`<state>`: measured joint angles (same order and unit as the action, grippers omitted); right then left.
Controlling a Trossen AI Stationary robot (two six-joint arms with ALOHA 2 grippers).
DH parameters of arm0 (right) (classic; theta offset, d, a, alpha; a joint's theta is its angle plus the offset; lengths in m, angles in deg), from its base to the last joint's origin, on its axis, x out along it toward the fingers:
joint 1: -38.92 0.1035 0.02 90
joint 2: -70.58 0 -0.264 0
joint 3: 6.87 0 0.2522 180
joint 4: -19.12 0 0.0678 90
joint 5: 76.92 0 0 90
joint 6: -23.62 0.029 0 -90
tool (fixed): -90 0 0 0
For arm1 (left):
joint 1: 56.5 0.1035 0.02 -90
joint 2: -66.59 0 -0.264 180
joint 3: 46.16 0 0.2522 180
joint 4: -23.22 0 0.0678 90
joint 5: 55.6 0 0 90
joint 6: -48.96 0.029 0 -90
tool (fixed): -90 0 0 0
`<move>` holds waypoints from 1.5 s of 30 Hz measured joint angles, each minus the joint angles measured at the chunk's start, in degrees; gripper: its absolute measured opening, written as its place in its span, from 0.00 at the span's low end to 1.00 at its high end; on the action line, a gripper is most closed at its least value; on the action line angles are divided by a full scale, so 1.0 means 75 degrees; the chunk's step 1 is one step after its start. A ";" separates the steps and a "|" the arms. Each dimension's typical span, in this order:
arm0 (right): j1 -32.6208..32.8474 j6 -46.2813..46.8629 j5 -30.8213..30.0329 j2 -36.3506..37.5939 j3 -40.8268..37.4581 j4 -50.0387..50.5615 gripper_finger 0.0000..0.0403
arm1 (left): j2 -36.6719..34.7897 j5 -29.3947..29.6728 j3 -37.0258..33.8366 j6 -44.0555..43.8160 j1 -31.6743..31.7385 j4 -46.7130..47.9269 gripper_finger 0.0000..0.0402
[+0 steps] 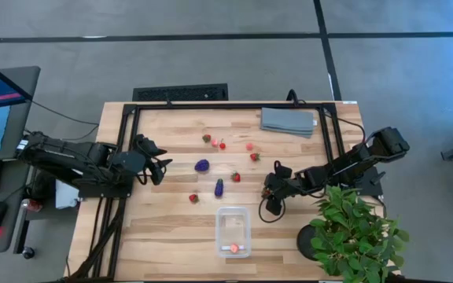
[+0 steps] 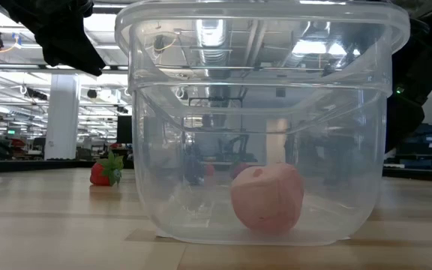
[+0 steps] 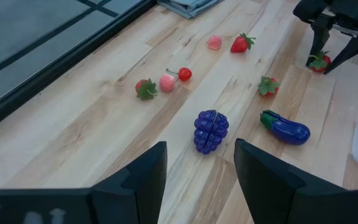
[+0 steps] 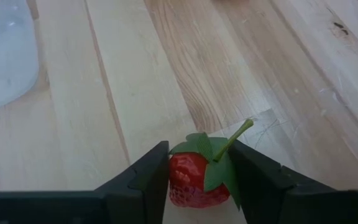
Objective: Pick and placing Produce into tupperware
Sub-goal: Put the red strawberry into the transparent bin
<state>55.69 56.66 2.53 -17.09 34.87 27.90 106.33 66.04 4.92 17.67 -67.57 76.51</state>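
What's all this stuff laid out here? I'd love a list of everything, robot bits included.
Strawberries: about five, red with green leaves, scattered mid-table; one sits between the right gripper's fingers.
Cherry: one, red, far half of the table.
Pink pieces: two on the table, beside the cherry and near the cloth.
Pink piece: one, inside the container.
Grape bunch: one, dark purple, table centre.
Eggplant: one, dark purple, beside the grapes.
Container: one, clear plastic, near edge.
Cloth: one, grey, folded, far edge.
Potted plant: one, green, near right corner.
Table: one, light wood.
Left gripper: open, over the left side.
Right gripper: around a strawberry.
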 joint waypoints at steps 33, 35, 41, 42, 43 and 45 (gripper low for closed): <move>0.0009 0.0209 0.0237 0.0341 -0.0010 -0.0119 0.46 | -0.0002 0.0000 0.0000 -0.0005 0.0000 0.0000 0.44; 0.0006 0.0209 0.0239 0.0344 -0.0010 -0.0205 0.46 | -0.0003 0.0000 0.0000 -0.0006 0.0000 0.0000 0.44; -0.0033 0.0202 0.0236 0.0350 -0.0008 -0.0399 0.43 | 0.0000 0.0000 0.0000 -0.0006 0.0001 0.0000 0.44; -0.0060 0.0197 0.0239 0.0350 -0.0008 -0.0429 0.43 | -0.0002 0.0000 0.0000 -0.0006 0.0000 0.0000 0.44; -0.0093 0.0194 0.0239 0.0350 -0.0005 -0.0438 0.44 | -0.0003 0.0000 0.0000 -0.0006 0.0000 0.0000 0.44; -0.0181 0.0171 0.0236 0.0350 -0.0005 -0.0448 0.45 | 0.0000 0.0000 0.0000 -0.0009 0.0000 0.0000 0.44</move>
<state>54.34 57.95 4.30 -14.47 34.84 24.54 106.33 66.04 4.92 17.61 -67.57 76.51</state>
